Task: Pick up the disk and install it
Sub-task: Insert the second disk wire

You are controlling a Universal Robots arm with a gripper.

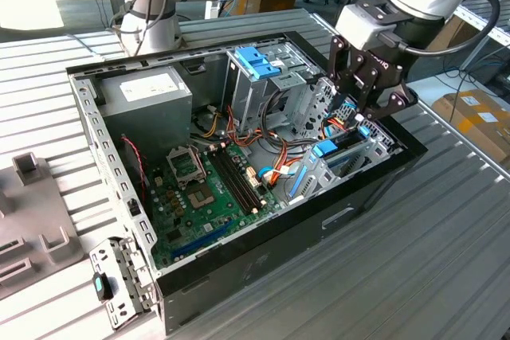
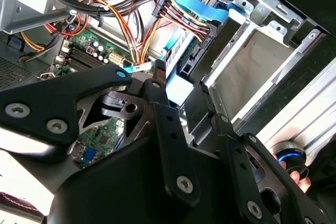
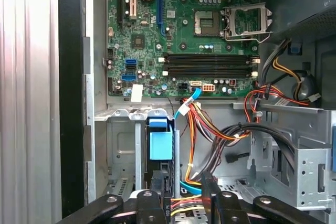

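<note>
The disk [image 1: 341, 158] stands on edge in the drive bay at the front corner of the open computer case [image 1: 263, 252], at the exterior view's right. Its blue rail [image 1: 325, 149] faces up. In the first wrist view the disk [image 3: 160, 145] shows edge-on as a blue block in a narrow slot of the bay. My gripper [image 1: 362, 121] hangs just above the bay. Its black fingers [image 3: 157, 195] stand apart, one over the disk's end and the other beside it, and my gripper [image 3: 184, 198] has only coloured cables in the gap. I cannot tell whether a finger touches the disk.
The motherboard [image 3: 184, 35] lies on the case floor, with a grey power supply [image 1: 147, 93] in the far corner. A metal drive cage with a blue handle [image 1: 256, 61] stands at the back. Cable bundles [image 2: 157, 19] run beside an empty metal bay [image 2: 252, 72]. A bracket [image 1: 115, 284] attached to the case's edge is swung out over the slatted table.
</note>
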